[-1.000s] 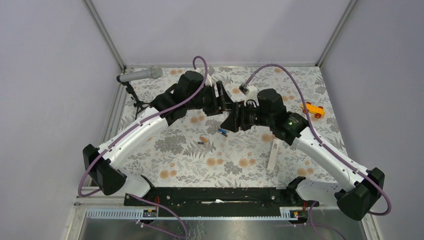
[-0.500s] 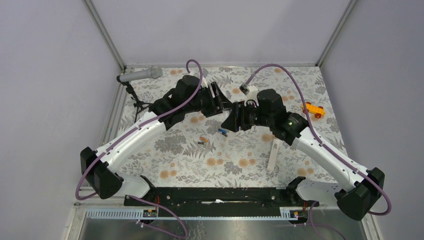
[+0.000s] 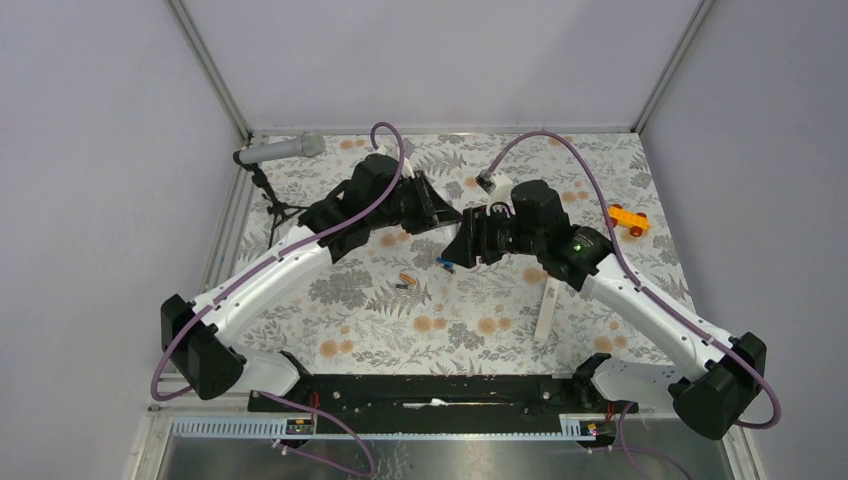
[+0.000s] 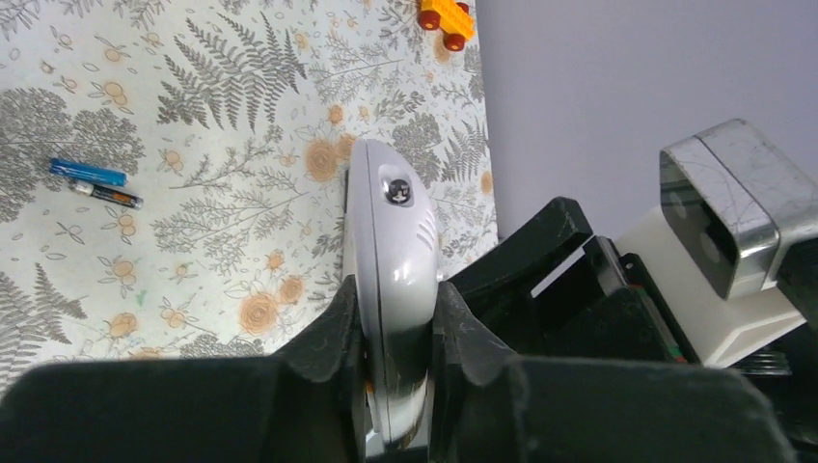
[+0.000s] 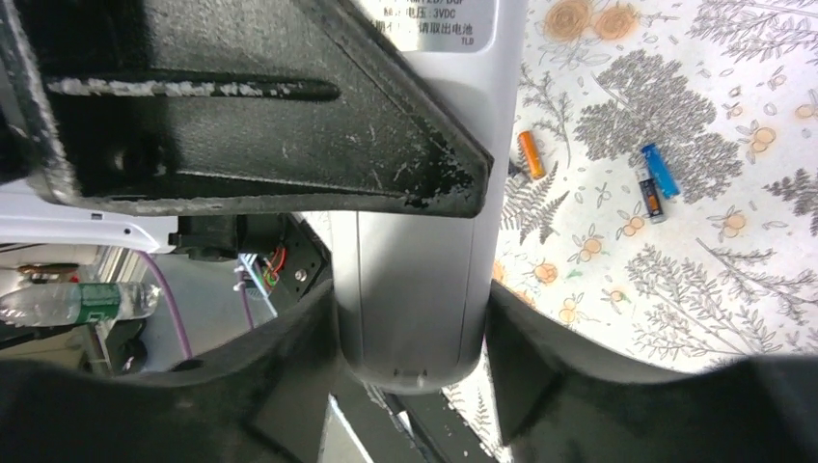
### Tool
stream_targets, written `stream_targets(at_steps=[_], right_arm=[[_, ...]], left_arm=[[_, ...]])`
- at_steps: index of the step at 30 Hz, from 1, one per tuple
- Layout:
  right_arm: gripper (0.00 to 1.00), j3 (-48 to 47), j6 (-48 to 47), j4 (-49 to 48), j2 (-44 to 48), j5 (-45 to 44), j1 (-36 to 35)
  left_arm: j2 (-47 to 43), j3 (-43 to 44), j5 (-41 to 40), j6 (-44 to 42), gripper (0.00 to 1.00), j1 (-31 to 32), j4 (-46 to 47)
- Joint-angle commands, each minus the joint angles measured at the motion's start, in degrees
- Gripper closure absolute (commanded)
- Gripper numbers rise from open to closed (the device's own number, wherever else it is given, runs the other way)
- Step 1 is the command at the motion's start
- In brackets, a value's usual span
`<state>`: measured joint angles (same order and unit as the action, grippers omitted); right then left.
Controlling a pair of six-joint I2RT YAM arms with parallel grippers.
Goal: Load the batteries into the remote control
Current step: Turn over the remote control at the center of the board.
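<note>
Both arms met above the floral table [image 3: 480,330], sharing the remote control [image 4: 391,241] in mid-air. The right gripper [image 5: 410,313] grasped its broad body and the left gripper [image 4: 397,307] pinched its thin edges. I reckoned the right should release only once that pinch proved firm. The batteries [image 5: 660,170] lay loose on the cloth below. A second earlier the left jaws had stood apart; now they were clenched.

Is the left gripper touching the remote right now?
Touching. The left wrist view shows the left gripper clamped on the remote, pressing against both its sides with no gap.
</note>
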<state>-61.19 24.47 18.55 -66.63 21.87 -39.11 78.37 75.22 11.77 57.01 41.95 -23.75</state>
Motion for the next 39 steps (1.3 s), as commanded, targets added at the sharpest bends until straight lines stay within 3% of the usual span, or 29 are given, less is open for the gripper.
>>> stream_targets(at_steps=[1, 2, 3, 10, 14, 19, 21, 23, 26, 29, 34, 39], right_arm=[[0.14, -0.7, 2.2, -0.4, 0.9, -2.4, -0.4], [0.03, -0.9, 4.6, 0.3, 1.6, -4.1, 0.0], [0.01, -1.0, 7.2, 0.1, 2.7, -4.2, 0.7], [0.02, 10.3, 32.2, -7.3, 14.7, -10.8, 1.9], [0.28, 21.4, 50.1, -24.5, 20.9, -8.8, 1.9], [0.57, 21.5, 55.4, -31.9, 18.4, -4.5, 2.0], [0.62, 21.3, 56.1, -34.1, 17.5, -3.7, 2.0], [0.55, 20.3, 55.0, -32.6, 16.7, -3.9, 2.0], [0.22, 19.4, 52.5, -29.6, 16.9, -6.4, 2.0], [0.07, 19.1, 49.1, -27.1, 17.4, -8.5, 1.9], [0.01, 22.4, 52.8, -38.9, 15.7, -5.6, 2.0], [0.07, 20.8, 55.4, -47.9, 12.1, -3.0, 1.9]], left_arm=[[-2.7, -1.6, -2.5, -5.2, 1.0, -0.4, 3.1], [-3.5, -2.6, -2.9, -6.5, 1.0, -0.6, 4.4], [-4.9, -4.3, -2.9, -7.5, 1.0, -0.9, 6.3], [-13.3, -17.9, -2.1, -7.2, 1.0, -4.1, 22.1], [-16.5, -23.4, -5.2, -5.1, 1.0, -4.2, 31.1], [-16.7, -24.0, -5.1, -4.4, 1.0, -4.2, 35.5], [-16.6, -23.9, -4.3, -4.4, 1.0, -4.2, 36.0], [-16.6, -23.9, -3.6, -4.2, 1.0, -4.2, 36.4], [-16.9, -24.2, -2.9, -3.3, 1.0, -4.2, 36.7], [-17.1, -24.6, -2.2, -0.8, 1.0, -4.3, 37.5], [-16.5, -26.2, 2.1, 11.9, 1.0, -4.3, 41.9], [-17.1, -31.4, 1.0, 23.6, 1.0, -4.2, 52.4]])
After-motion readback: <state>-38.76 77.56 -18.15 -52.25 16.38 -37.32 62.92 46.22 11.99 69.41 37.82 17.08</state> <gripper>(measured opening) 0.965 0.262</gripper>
